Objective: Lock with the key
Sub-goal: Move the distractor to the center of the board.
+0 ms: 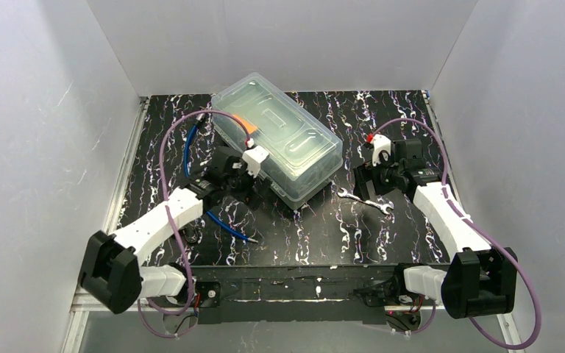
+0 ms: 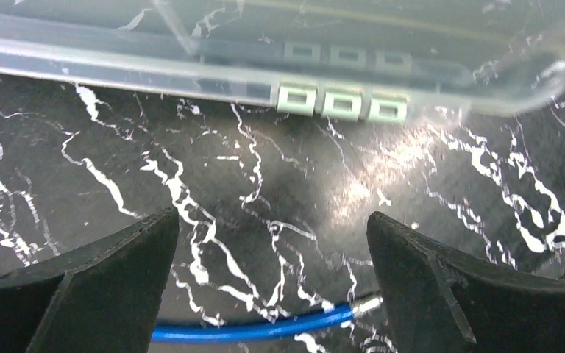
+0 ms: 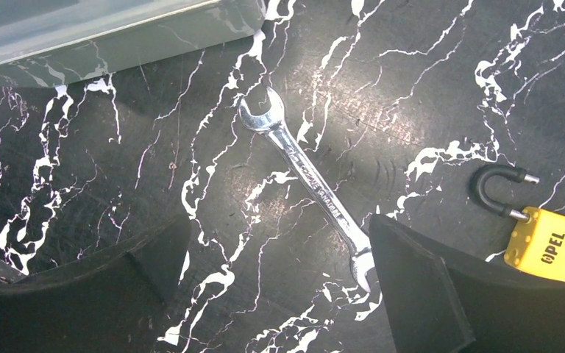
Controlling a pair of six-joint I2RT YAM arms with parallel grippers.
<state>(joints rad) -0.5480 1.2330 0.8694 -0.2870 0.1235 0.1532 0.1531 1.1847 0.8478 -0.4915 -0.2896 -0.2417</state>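
A black table [image 1: 412, 118] with white streaks sits between white walls. From the top, a clear box [image 1: 279, 136] lies on it. The left gripper [image 1: 254, 187] is just beside the box, with a blue cable [image 1: 228, 226] near it. The right gripper [image 1: 364, 184] hangs over a wrench [image 1: 365, 203]. From the left wrist, the left gripper [image 2: 272, 243] is wide open and holds nothing. The box [image 2: 338, 81] is in front of it and the cable [image 2: 250, 332] runs under it. From the right wrist, the right gripper [image 3: 276, 257] is wide open and empty too. The wrench [image 3: 309, 184] lies between its fingers. The yellow lock [image 3: 555, 246] sits just past the finger on the right of that view, with its loop popped open. The key is not in any view, so I cannot tell where it is. I think the job has hardly begun. To do it well, find the key first and leave the wrench alone. Then pinch the key by its flat head while the other gripper holds the lock steady.
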